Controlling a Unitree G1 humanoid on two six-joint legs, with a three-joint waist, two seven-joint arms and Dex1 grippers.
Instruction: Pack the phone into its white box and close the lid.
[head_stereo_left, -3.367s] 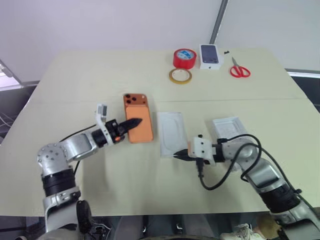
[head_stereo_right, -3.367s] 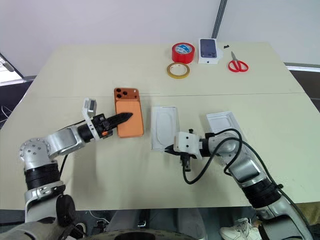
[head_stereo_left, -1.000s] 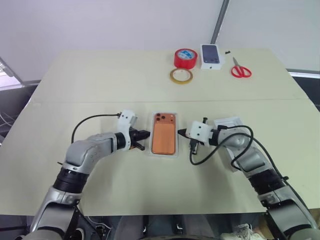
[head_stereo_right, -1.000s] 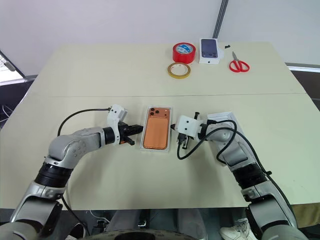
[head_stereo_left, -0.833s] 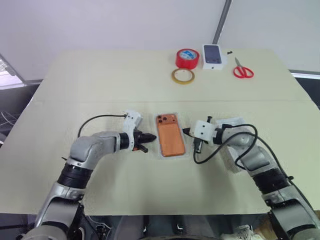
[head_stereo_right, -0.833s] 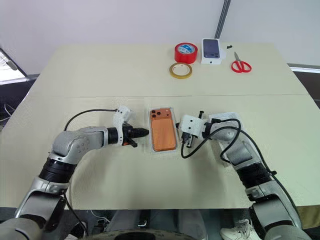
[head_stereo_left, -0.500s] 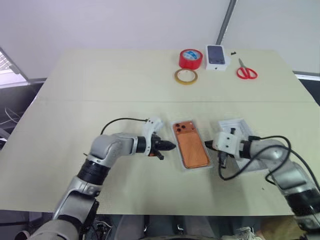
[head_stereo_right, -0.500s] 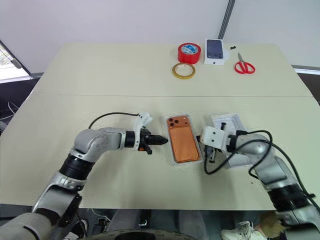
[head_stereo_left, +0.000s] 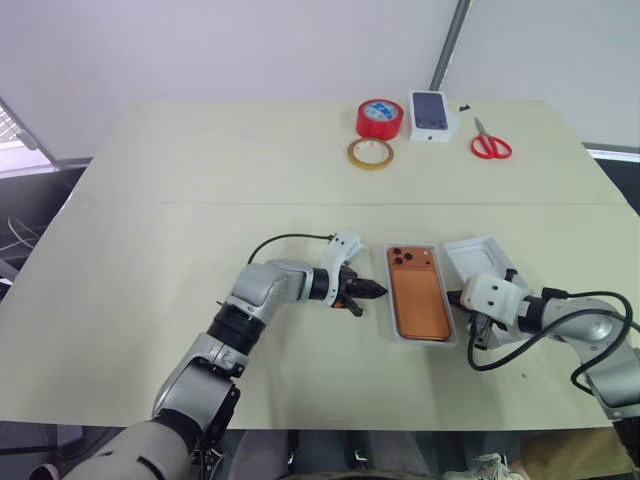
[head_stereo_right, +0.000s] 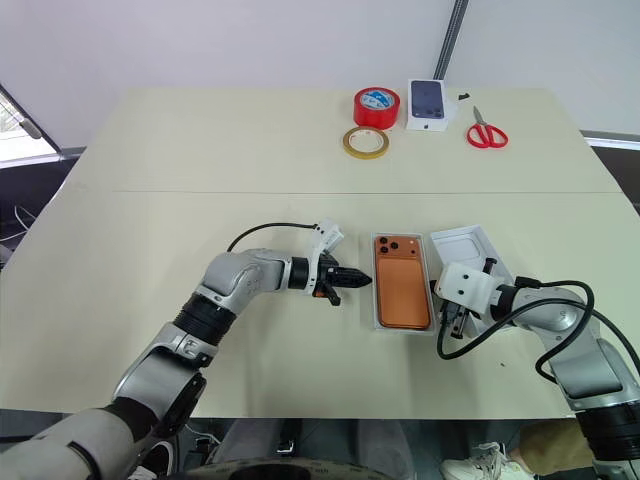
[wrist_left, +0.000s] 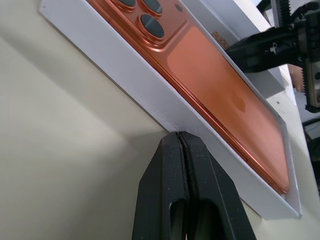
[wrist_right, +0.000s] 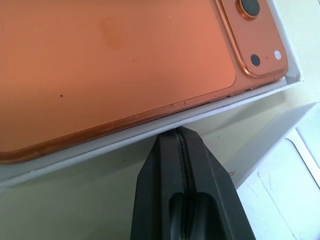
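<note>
change: 3.4 s back the phone (head_stereo_left: 419, 305) was held up in my left gripper beside the empty white box (head_stereo_left: 392, 331); now it sits in the box, back up, lenses at the far end. Box plus phone has slid toward my right, now just beside the lid (head_stereo_left: 478, 254).
my left gripper (head_stereo_left: 378, 292): fingers pressed together, holding nothing, tips at the box's left long edge. It has followed the box rightward.
my right gripper (wrist_right: 178, 134): pinched closed too, empty, tips at the box's right long wall, in the gap between box and lid.
lid: open side up, off the box, partly behind my right wrist.
surroundings: red tape roll (head_stereo_left: 378, 118), thin tan tape ring (head_stereo_left: 370, 153), small white box with a phone picture (head_stereo_left: 431, 114), red scissors (head_stereo_left: 489, 143), all at the table's (head_stereo_left: 180, 170) far edge, well apart from the work.
view differences: left wrist view shows tips meeting the box wall; right wrist view shows the lid's corner beside the box, and the lens cluster close up.
</note>
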